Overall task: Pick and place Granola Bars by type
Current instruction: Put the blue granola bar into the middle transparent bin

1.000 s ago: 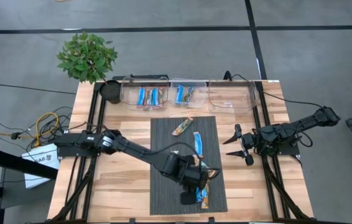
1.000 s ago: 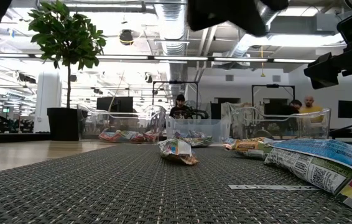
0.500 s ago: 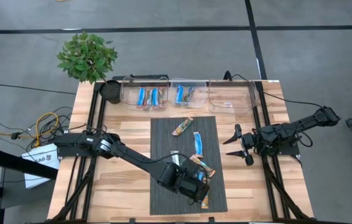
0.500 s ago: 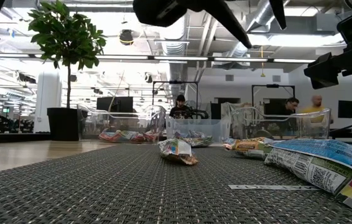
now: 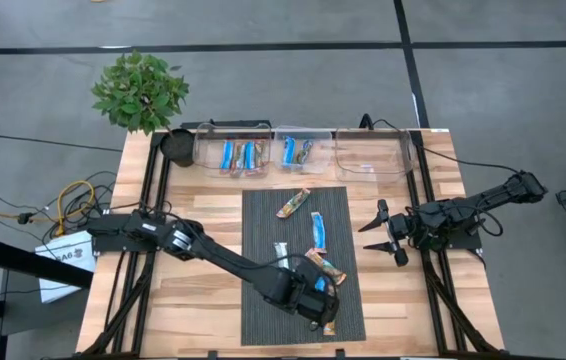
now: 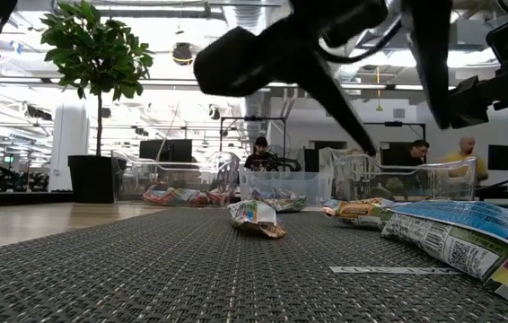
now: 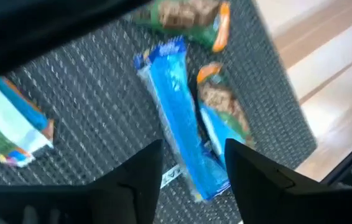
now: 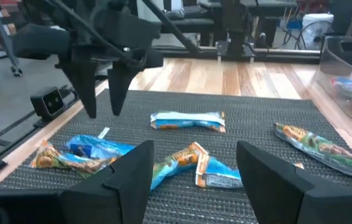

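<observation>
Several wrapped granola bars lie flat on the dark mat (image 5: 303, 265): an orange one (image 5: 293, 203), a blue one (image 5: 316, 230), a silvery white one (image 5: 281, 254), an orange-brown one (image 5: 329, 269). At the mat's near right, a blue bar (image 7: 179, 118) lies beside an orange-brown bar (image 7: 222, 109). My left gripper (image 7: 191, 180) is open above this blue bar, fingers pointing down, one on each side of it; the right wrist view shows its fingertips (image 8: 103, 114) clear of the bar (image 8: 95, 149). My right gripper (image 5: 381, 232) waits open at the mat's right side.
Three clear bins stand along the far edge: the left (image 5: 233, 150) and middle (image 5: 298, 150) hold bars, and the right (image 5: 373, 152) is nearly bare. A plant (image 5: 141, 90) in a black pot is at the far left. People show in the room beyond.
My left gripper has come down toward the mat over the blue bar at the near right, staying open. The silvery white bar, hidden under the arm before, now shows. The bars have not moved.
</observation>
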You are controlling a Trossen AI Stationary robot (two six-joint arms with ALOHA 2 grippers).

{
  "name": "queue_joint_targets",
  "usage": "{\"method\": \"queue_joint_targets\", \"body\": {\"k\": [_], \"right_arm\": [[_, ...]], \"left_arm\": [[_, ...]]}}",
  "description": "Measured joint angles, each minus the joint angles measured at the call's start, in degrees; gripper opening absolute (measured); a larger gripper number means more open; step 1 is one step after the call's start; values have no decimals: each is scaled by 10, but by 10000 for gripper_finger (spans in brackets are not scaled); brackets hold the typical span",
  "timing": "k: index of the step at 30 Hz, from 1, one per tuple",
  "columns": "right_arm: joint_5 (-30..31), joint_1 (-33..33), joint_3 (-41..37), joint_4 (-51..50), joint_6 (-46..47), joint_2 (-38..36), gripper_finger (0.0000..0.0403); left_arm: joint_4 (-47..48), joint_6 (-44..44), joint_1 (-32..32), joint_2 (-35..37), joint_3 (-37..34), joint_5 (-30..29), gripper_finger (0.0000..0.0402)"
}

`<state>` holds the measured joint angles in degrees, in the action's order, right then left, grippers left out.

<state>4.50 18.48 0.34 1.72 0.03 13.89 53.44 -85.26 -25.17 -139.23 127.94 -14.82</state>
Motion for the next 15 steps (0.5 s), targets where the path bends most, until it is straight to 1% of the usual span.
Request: {"method": "queue_joint_targets", "body": {"k": [2,8,11,15], "right_arm": [[0,0,0,-3,0,-1,221],[0,0,0,-3,0,0,221],[0,0,0,-2,0,-1,221],[0,0,0,-2,0,0,221]], "left_arm": [[-14,2,0,-9,0,11,180],[-39,3,1,-30,0,16,214],[-52,3,3,-41,1,17,224],[-62,3,7,-53,1,22,227]]}}
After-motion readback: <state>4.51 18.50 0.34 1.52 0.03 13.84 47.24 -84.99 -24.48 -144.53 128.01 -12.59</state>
